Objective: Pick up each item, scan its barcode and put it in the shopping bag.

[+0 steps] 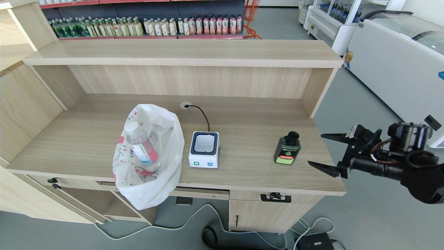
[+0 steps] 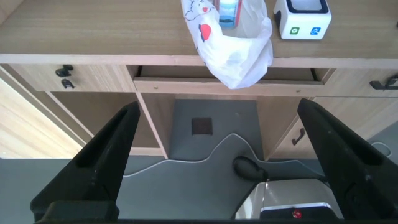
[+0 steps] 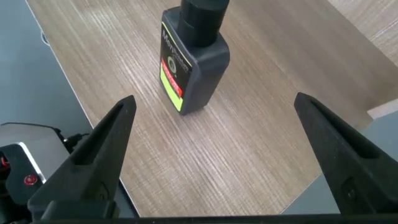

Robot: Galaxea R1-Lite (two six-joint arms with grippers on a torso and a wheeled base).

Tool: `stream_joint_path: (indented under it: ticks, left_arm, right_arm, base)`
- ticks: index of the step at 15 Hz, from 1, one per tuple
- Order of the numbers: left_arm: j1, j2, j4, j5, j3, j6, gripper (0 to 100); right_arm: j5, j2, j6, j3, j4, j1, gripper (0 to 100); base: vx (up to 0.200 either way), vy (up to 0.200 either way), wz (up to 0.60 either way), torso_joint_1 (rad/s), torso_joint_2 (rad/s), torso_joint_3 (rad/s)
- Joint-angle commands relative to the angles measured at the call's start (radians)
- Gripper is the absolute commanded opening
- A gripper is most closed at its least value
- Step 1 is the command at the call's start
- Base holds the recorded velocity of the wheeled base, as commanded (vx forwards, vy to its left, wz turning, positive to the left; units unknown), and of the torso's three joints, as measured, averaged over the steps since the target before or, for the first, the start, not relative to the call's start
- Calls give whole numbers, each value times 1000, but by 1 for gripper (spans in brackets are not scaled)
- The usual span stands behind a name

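Dark bottle with black cap and green-and-red label, upright on the wooden counter toward its right end. Stands untouched, well apart from the white scanner at mid-counter. Right gripper just beside the bottle at the counter's right edge, fingers spread wide, holding nothing; in the right wrist view, frames the bottle between its two black fingers without contact. White shopping bag with red print on the scanner's left, mouth open, sagging over the counter's front edge; holds a clear water bottle with white cap, tilted. Black cable from the scanner to a grommet at the back of the counter. Left gripper low in front of the counter, below the bag, fingers parted wide and empty.
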Motion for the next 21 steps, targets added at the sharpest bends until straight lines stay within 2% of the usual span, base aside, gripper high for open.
stream_joint_path:
  ticks: [1,6,14,15,21]
  left_arm:
    - [0,2,0,-1,0,0,100]
    - [0,2,0,0,0,0,100]
    - [0,2,0,0,0,0,100]
    - [0,2,0,-1,0,0,100]
    - [0,2,0,0,0,0,100]
  right_arm:
    - [16,49,-1,-25,-2,16,100]
    - [19,116,-3,-88,-36,65,100]
    - [20,187,3,-170,-34,79,100]
    - [22,193,5,-175,-34,79,0]
    - [24,199,8,-177,-36,74,0]
  base:
    - [0,0,0,0,0,0]
    - [0,0,0,0,0,0]
    - [0,0,0,0,0,0]
    - [0,0,0,0,0,0]
    - [0,0,0,0,0,0]
